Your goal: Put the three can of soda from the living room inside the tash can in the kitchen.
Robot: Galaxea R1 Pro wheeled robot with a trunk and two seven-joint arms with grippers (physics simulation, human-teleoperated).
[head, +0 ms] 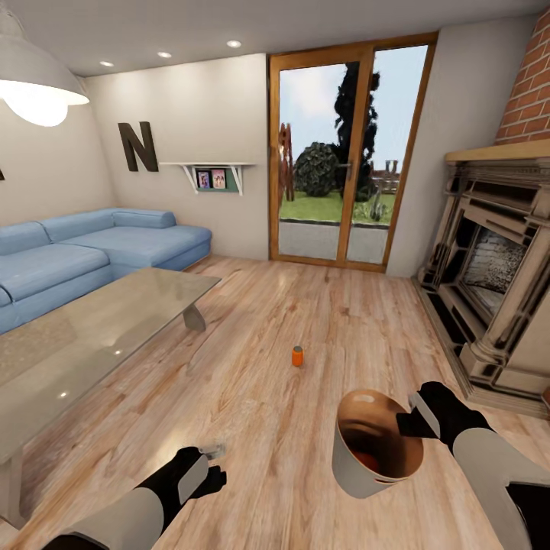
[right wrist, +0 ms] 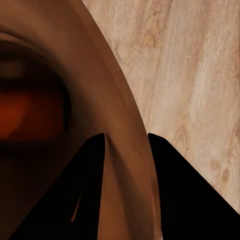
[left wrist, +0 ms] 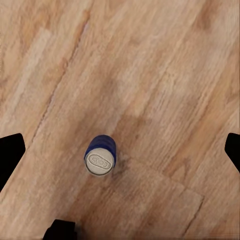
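Right hand (right wrist: 125, 145) gripping trash can (head: 359, 466)

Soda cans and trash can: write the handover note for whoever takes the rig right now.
Right gripper: shut on the rim of the tash can, held off the living room floor.
Left gripper: open, above the blue can, which stands upright on the floor.
Orange can: upright on the floor further ahead.
Something reddish lies in the bucket bottom, likely the third can.
Left: pick up the blue can, then the orange, drop both in, carry the bucket to the kitchen.
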